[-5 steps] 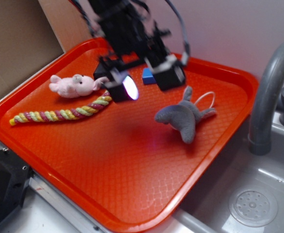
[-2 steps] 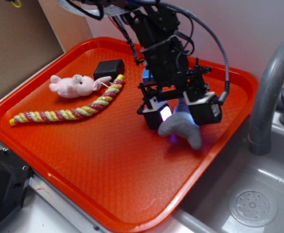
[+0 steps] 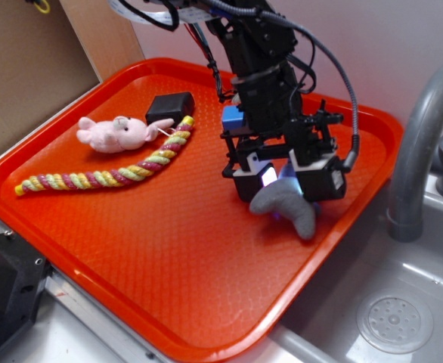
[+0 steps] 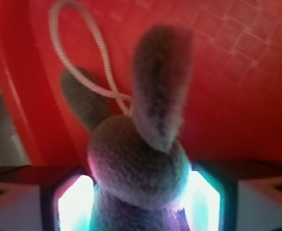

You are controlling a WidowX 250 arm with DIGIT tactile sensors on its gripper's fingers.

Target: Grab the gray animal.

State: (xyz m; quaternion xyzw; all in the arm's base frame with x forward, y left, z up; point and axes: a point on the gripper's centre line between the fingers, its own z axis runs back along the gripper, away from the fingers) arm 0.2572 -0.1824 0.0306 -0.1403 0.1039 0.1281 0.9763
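The gripper [image 3: 286, 180] sits low over the right side of the orange tray [image 3: 168, 249], its lit pads pinching the gray animal [image 4: 138, 163] by its head for lifting

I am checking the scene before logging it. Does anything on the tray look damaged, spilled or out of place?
Nothing stands out. The gray animal lies on the orange tray with the gripper straddling its head. The pink plush, the rope toy and the black block rest flat, with no spill or visible damage.
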